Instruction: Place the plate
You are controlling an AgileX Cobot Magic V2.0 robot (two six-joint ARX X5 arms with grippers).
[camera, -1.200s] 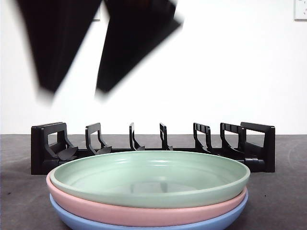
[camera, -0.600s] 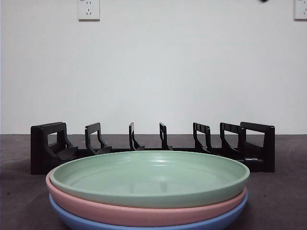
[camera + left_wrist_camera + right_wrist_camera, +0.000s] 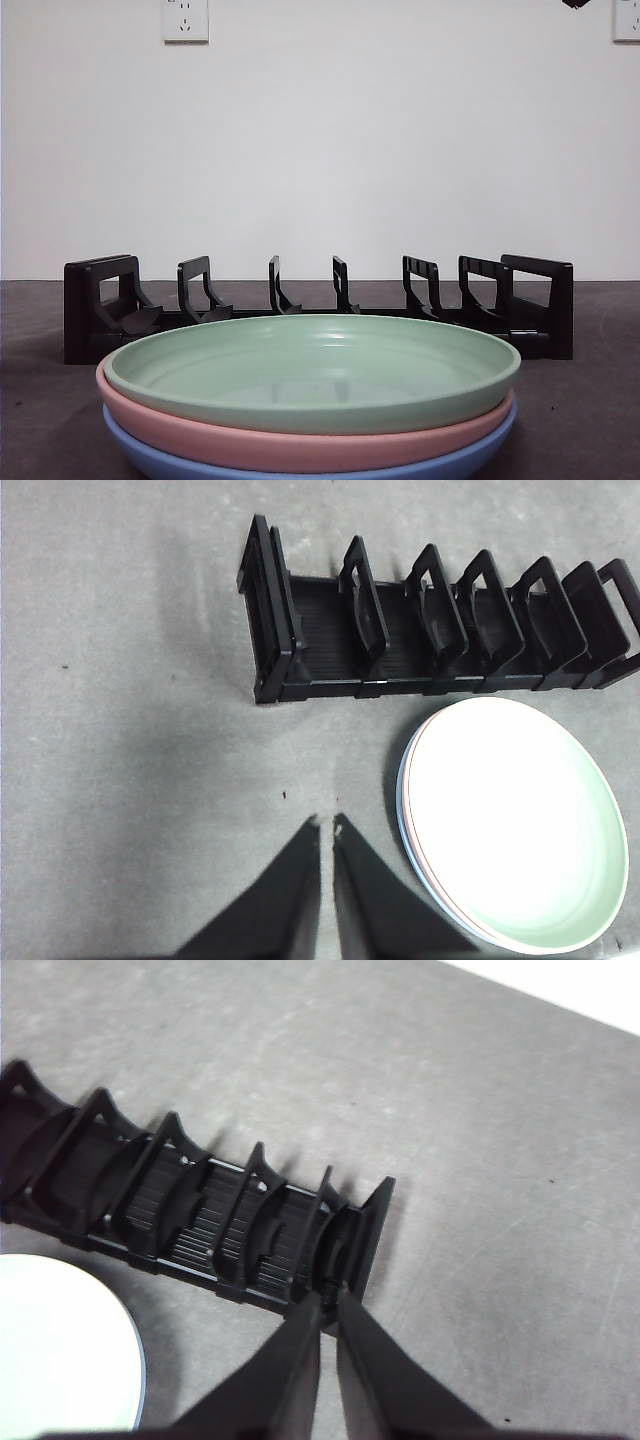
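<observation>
Plates in a stack of three, green plate on pink plate on blue plate, rest on the table just in front of the black dish rack, whose slots all stand empty; the stacking is already done. Left gripper hangs high above bare table, beside the stack's rim and near the rack's end wall, its jaws drawn together with only a thin slit between them and nothing held. Right gripper hangs above the rack's opposite end, jaws likewise nearly closed and empty; the small dark tip at the front view's top edge is probably one of these arms, though which cannot be told. Judged risk: the plates nest closely, so jaws pinching the green rim may catch the pink rim beneath and drag both, or slip off the smooth glazed lip; the rack, apparently light, could slide if a plate is pushed against a divider off line. Table is a matt grey, faintly scuffed surface; behind the rack stands a plain white wall with a socket plate high up.
</observation>
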